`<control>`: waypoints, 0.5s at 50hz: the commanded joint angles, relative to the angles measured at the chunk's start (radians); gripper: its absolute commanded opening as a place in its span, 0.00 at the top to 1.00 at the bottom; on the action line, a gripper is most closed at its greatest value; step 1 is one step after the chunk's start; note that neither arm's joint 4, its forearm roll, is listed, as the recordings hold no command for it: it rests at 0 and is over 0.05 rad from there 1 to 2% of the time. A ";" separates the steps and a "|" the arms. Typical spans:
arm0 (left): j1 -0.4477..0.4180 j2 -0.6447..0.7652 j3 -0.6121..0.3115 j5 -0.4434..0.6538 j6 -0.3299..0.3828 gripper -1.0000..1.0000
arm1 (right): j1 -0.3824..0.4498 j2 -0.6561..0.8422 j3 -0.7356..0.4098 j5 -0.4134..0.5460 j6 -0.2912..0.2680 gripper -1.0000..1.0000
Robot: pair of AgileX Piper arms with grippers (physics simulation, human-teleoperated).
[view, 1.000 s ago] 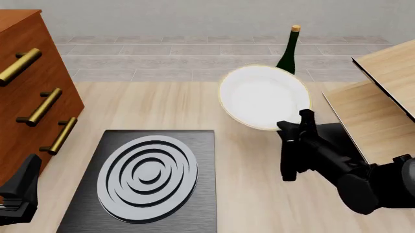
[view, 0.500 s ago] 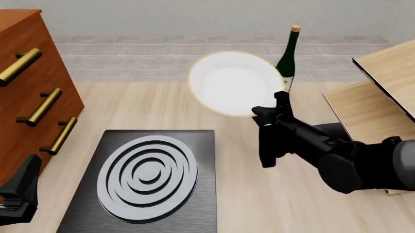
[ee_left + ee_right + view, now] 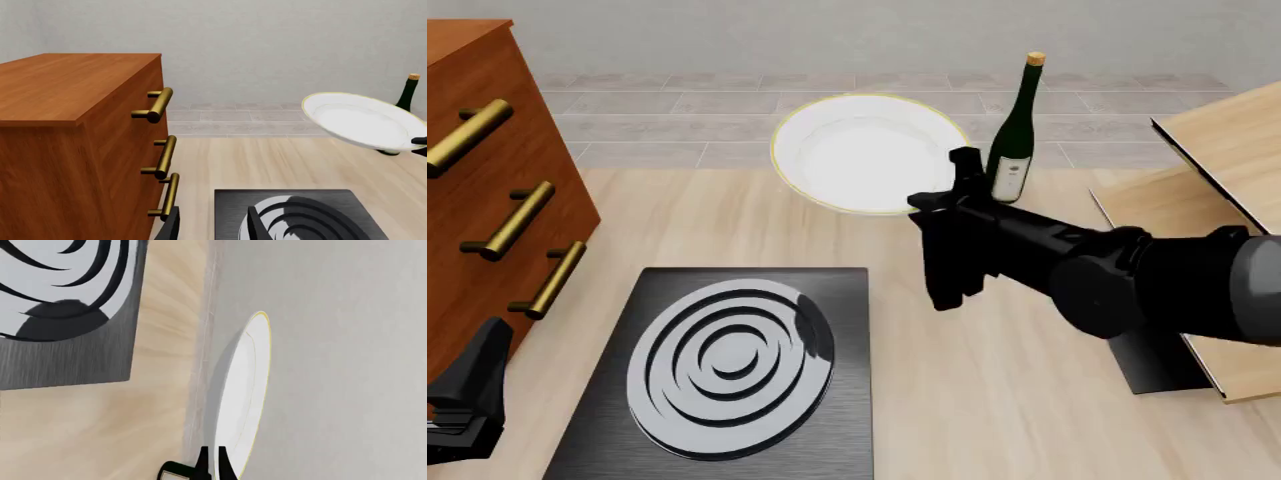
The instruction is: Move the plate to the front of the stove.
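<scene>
In the left wrist view, the wooden dresser [image 3: 73,150] with brass handles fills the side from nine to seven o'clock; the two dark fingertips of the left gripper [image 3: 212,225] show at six o'clock with a clear gap between them and nothing held; just past them lies the stove [image 3: 293,215], its silver rings partly in frame; the plate [image 3: 363,121] floats at three o'clock, tilted, above the pale table [image 3: 280,162], with the green bottle [image 3: 405,95] behind it. In the front view, the right gripper [image 3: 941,205] grips the plate [image 3: 861,152] by its edge at the plate's four o'clock, the fingers closed on the rim; the plate hangs in the air at twelve o'clock of the stove [image 3: 727,375], well apart from it and near the far edge of the table [image 3: 961,400]; the bottle [image 3: 1014,140] stands upright at two o'clock; the dresser [image 3: 494,190] sits at nine o'clock, and the left gripper [image 3: 467,400] rests low at seven o'clock beside the stove; a light wooden board [image 3: 1214,190] lies at three o'clock. In the right wrist view, the plate [image 3: 243,400] appears edge-on, its gold rim running up from the fingertips [image 3: 212,467], which pinch it; the stove [image 3: 67,310] fills the area toward ten o'clock.
</scene>
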 commanded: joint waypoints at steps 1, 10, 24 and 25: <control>0.000 0.000 0.000 0.000 0.000 0.00 | 0.034 0.014 -0.124 0.164 0.037 1.00; 0.000 0.000 0.000 0.000 0.000 0.00 | 0.042 0.066 -0.254 0.270 0.043 1.00; 0.000 0.000 0.000 0.000 0.000 0.00 | 0.053 0.174 -0.399 0.337 0.036 1.00; 0.000 0.000 0.000 0.000 0.000 0.00 | 0.050 0.185 -0.408 0.339 0.032 1.00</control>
